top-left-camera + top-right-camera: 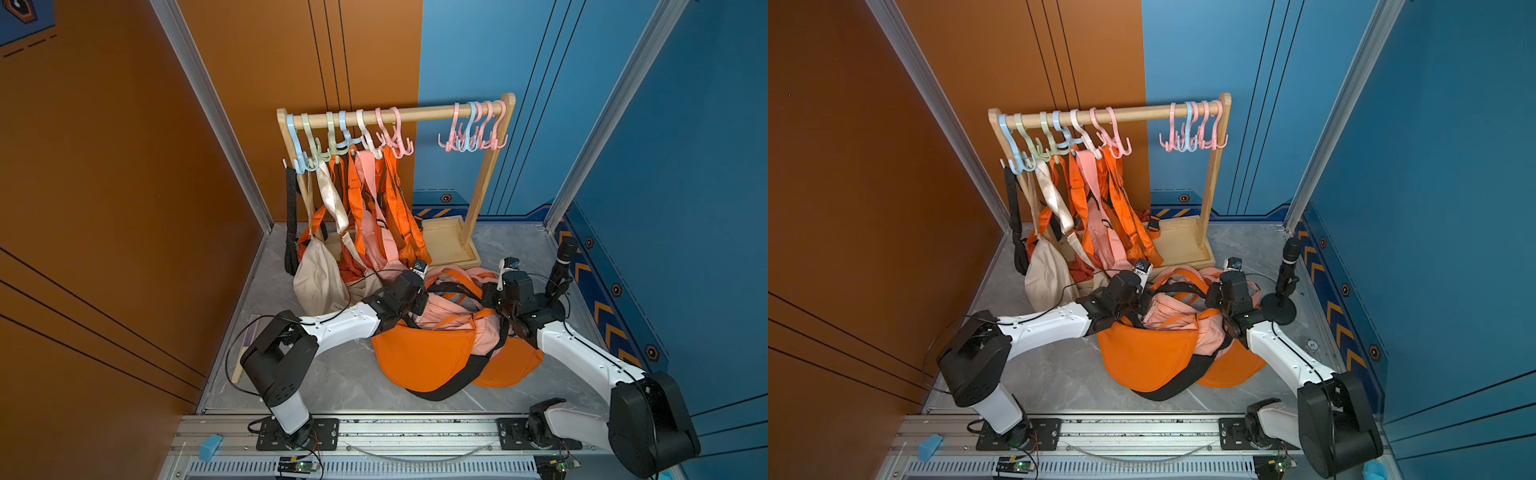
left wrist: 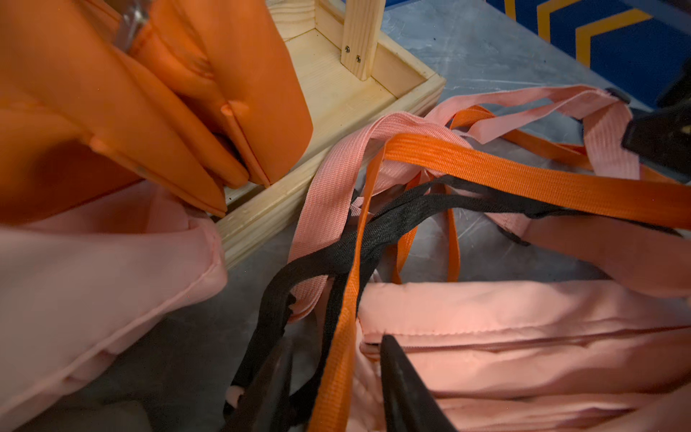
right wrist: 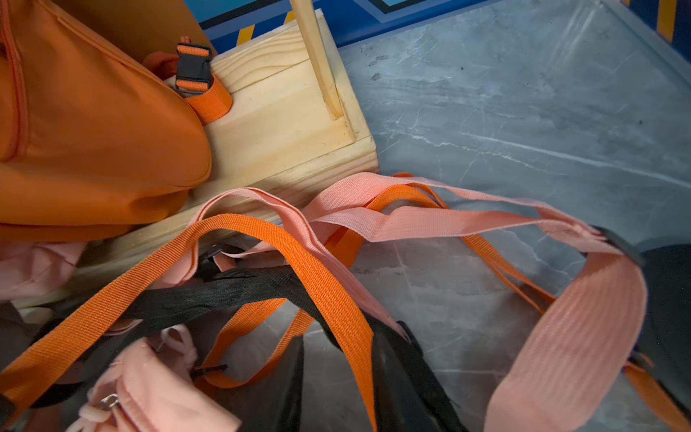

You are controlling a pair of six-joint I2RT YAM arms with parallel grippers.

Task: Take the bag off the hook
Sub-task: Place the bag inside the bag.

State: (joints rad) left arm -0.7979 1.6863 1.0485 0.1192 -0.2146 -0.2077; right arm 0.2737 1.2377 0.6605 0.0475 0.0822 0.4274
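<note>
Left wrist: left hand [image 2: 336, 346] parted, orange strap [image 2: 359, 243] between; right hand [image 3: 338, 342] parted; orange bag [image 1: 424, 357] lies crosswise; I can't read the cream bag [image 1: 318, 278] label.

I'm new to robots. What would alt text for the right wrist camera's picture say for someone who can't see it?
Orange, pink and black straps lie tangled on a grey marbled tabletop beside the pale wooden rack base, where an orange bag rests. One orange strap passes between the open dark jaws of the right gripper.
</note>
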